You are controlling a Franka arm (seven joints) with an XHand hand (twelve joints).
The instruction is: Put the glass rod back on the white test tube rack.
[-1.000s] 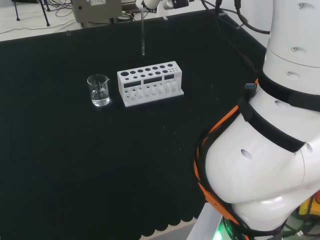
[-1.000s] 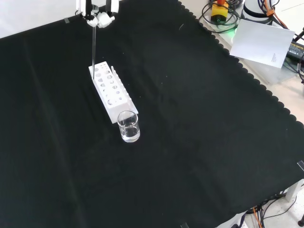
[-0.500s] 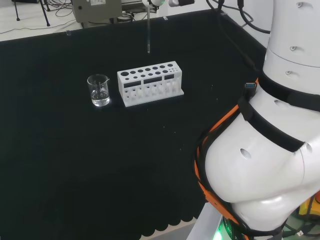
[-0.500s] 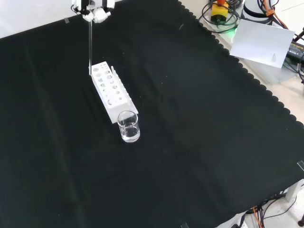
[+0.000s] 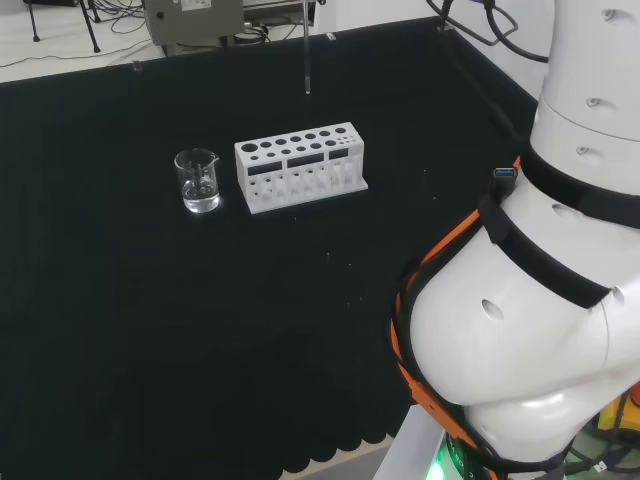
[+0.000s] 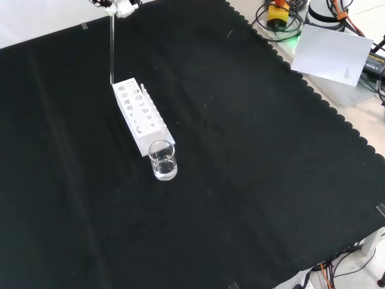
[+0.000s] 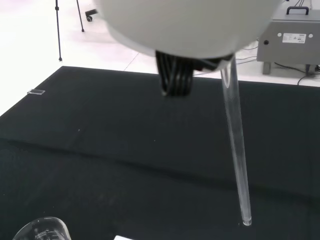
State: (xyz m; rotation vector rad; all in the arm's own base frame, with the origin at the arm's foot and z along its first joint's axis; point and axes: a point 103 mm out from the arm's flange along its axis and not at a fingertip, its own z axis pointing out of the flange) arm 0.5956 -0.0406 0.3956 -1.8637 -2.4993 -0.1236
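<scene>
Head view: rack (image 5: 301, 166) mid-desk (image 5: 150, 320), beaker (image 5: 198, 180) just beside it to the left, not touching. Rod (image 5: 306, 50) hangs upright above and behind rack's right half, clear of it. Front view: beaker (image 6: 163, 161) in front of rack (image 6: 142, 115); rod (image 6: 112, 51) above rack's far end.

The black and white hand (image 6: 119, 6) is cut off by the front view's top edge, so its finger posture cannot be told. The clear glass rod (image 5: 306, 50) is cropped at the head view's top. In the wrist view, what seems to be a clear glass beaker (image 7: 41, 230) is clipped by the picture's edge.
</scene>
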